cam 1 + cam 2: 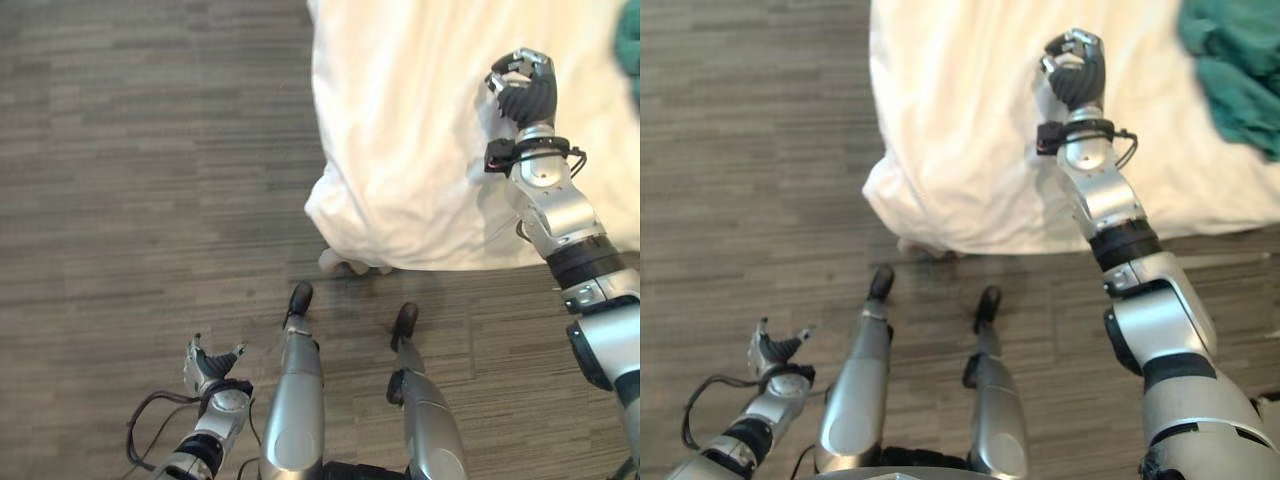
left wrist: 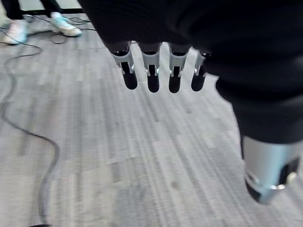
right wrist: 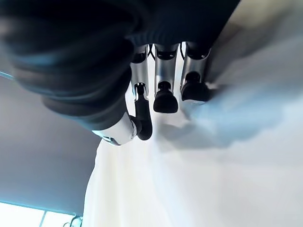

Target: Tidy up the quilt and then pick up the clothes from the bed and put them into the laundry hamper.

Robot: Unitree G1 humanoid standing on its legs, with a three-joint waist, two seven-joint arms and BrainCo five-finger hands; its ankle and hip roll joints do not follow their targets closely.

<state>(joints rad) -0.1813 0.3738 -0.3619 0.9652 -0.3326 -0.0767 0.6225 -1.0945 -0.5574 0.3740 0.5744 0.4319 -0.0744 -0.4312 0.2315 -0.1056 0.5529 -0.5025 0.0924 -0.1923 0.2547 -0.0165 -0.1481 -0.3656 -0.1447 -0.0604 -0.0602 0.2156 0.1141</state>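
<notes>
A white quilt [image 1: 400,120] covers the bed at the upper right, and its near corner hangs down toward the floor. A heap of teal clothes [image 1: 1230,70] lies on the bed at the far right edge. My right hand [image 1: 1078,80] is raised over the quilt, its thumb side toward the camera and its fingers curled into a fist. In the right wrist view these fingers [image 3: 165,101] hold nothing, and the quilt [image 3: 213,179] lies beyond them. My left hand [image 1: 212,372] hangs low at the lower left over the floor. Its fingers [image 2: 149,78] are straight and empty.
Grey wood-pattern floor [image 1: 150,180] spreads to the left of and in front of the bed. A person's light shoes [image 2: 61,26] stand on the floor far off in the left wrist view.
</notes>
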